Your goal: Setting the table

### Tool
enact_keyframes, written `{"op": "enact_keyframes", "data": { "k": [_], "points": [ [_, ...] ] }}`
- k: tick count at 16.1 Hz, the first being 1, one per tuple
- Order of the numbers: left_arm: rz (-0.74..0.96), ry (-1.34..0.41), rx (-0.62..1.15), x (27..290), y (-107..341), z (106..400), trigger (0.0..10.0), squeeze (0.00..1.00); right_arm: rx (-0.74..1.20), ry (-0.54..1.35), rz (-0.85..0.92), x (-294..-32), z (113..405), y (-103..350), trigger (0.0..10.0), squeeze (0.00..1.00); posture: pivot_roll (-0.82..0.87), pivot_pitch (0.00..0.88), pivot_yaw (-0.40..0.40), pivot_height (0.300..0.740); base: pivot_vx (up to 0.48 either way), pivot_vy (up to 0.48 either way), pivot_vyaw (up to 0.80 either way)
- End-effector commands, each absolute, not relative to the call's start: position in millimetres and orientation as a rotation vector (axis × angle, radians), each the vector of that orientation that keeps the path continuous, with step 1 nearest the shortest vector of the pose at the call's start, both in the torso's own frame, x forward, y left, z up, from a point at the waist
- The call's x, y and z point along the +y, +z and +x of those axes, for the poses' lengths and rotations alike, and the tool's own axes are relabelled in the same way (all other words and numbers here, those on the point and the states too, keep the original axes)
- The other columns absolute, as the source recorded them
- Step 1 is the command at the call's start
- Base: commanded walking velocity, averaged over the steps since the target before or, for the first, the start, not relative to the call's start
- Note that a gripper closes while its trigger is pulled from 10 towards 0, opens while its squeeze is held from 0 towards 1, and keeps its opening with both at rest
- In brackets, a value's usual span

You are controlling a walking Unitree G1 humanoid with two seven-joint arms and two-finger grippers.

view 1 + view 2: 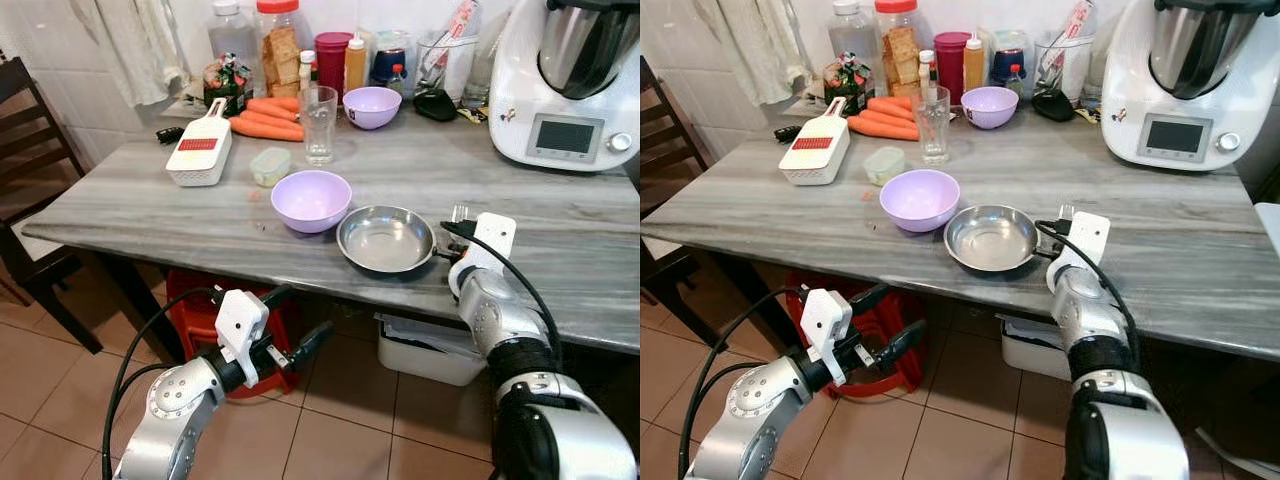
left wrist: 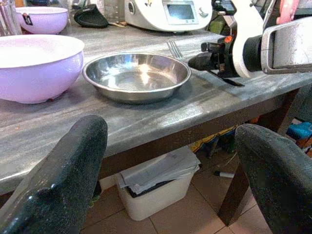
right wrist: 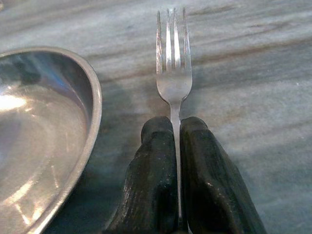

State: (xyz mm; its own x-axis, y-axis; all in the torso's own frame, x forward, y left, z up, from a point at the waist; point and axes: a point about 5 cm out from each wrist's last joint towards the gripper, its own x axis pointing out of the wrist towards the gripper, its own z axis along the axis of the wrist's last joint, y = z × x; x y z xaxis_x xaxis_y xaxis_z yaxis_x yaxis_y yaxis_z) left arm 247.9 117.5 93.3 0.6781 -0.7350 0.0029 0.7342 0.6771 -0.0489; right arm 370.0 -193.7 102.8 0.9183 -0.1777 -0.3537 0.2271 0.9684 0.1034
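Fork (image 3: 174, 73) — handle pinched in the closed right claw (image 3: 176, 127) (tines forward) — lies just beside the steel plate (image 3: 92, 92).

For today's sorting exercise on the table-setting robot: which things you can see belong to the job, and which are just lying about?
Part of the job:
- fork, pinched in the right gripper
- steel plate beside it
- lilac bowl
- left gripper, open, in front of the table edge

Just lying about:
- carrots
- grater
- drinking glass
- food processor
- small lidded tub
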Motion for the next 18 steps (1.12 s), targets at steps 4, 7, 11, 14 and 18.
{"op": "enact_keyframes", "data": {
  "k": [4,7,11,14,18],
  "points": [
    [-0.052,-0.865,-0.011,111.9,103.3,249.1,10.0,0.00,0.343,-0.155,0.112,-185.8,375.5,106.3,10.0,0.11,0.00,0.009,0.041,0.740,0.000,0.000,0.00],
    [-0.059,-0.898,-0.005,109.6,104.3,248.4,10.0,0.00,0.343,-0.152,0.110,-186.1,375.6,103.6,10.0,1.00,0.00,0.001,0.037,0.740,0.000,0.000,0.00],
    [-0.054,-0.912,-0.002,109.4,104.7,248.5,10.0,0.00,0.339,-0.153,0.099,-187.1,374.6,101.3,10.0,1.00,0.00,0.000,0.032,0.740,0.000,0.000,0.00],
    [-0.053,-0.909,-0.002,110.2,104.4,249.1,10.0,0.00,0.320,-0.159,0.098,-188.8,375.6,104.1,10.0,1.00,0.00,0.000,0.032,0.740,0.000,0.000,0.00],
    [-0.048,-0.882,-0.023,112.1,107.8,253.6,10.0,0.00,0.238,-0.188,0.099,-196.2,375.1,114.0,10.0,1.00,0.01,0.000,0.031,0.740,0.000,0.000,0.00]
  ]
}}
